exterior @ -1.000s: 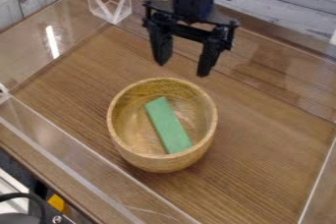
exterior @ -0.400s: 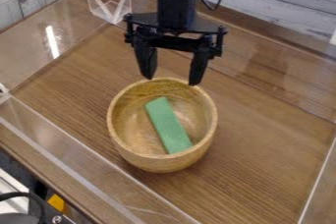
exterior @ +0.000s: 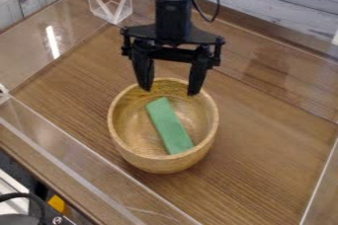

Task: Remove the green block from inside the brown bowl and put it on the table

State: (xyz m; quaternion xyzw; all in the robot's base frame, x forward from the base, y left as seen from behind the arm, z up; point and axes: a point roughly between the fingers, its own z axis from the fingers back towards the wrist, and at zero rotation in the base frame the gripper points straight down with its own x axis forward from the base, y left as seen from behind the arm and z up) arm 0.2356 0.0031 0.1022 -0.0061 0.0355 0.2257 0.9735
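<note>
Fingers, spread wide, hang over the back rim of a brown bowl, lower centre. The green block lies inside. Reaching seems underway; next, lower around the block.

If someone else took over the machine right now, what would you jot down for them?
Jaws: wide open, holding nothing, above the far side of the brown bowl.
Green block: lying inside the bowl, with one end toward the jaws.
Bowl: upright on the table.
Done: the jaws are open and near the bowl; the block is not yet gripped.
Left: grip the block, lift it out, set it on the table.
</note>
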